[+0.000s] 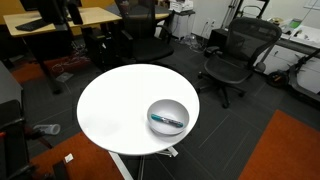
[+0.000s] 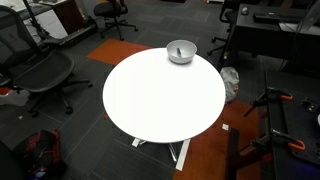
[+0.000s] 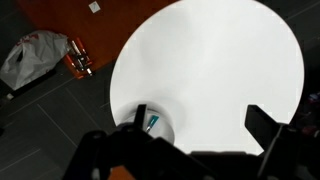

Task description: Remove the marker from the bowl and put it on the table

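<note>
Tool [image 3: 198,112] hangs high over the worktop [image 3: 210,60], jaws spread wide, empty. Marker [image 3: 152,124] lies in the bowl [image 1: 181,108] at the worktop's edge, beside one finger, not between them: a sideways shift looks needed.

Only the gripper [image 3: 198,115] shows, along the bottom edge of the wrist view, and it is black all over. Two blocky fingers [image 3: 262,125] with squared ends rise from a broader, rounded dark body [image 3: 110,155]. The surfaces look matte and sit in shadow; any screws, cables or markings are too dark to tell.
</note>
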Motion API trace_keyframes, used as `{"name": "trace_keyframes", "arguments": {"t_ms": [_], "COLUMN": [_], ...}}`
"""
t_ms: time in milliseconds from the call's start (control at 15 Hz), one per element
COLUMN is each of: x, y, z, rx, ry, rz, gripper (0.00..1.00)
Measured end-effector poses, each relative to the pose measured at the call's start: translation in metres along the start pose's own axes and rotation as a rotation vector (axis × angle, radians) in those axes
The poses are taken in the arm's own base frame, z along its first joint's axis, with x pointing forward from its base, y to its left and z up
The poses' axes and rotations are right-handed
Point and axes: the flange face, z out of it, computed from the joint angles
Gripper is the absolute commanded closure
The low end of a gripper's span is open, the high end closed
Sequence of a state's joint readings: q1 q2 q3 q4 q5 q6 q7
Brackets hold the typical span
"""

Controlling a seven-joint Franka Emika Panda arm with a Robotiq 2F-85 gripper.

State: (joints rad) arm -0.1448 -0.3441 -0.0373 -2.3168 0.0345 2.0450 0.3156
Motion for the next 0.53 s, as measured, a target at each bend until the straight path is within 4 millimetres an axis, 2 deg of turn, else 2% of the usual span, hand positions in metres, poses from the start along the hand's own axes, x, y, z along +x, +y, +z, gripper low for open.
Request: {"name": "trace_keyframes", "arguments": {"t_ms": [267, 533], "x": [0.052, 0.096], "y": [0.022, 0.033], "z": [0.035, 0.081], "rx": [0.008, -0.015], "ry": [0.038, 0.03], "rz": [0.074, 0.124], "gripper": [0.0, 0.0]}}
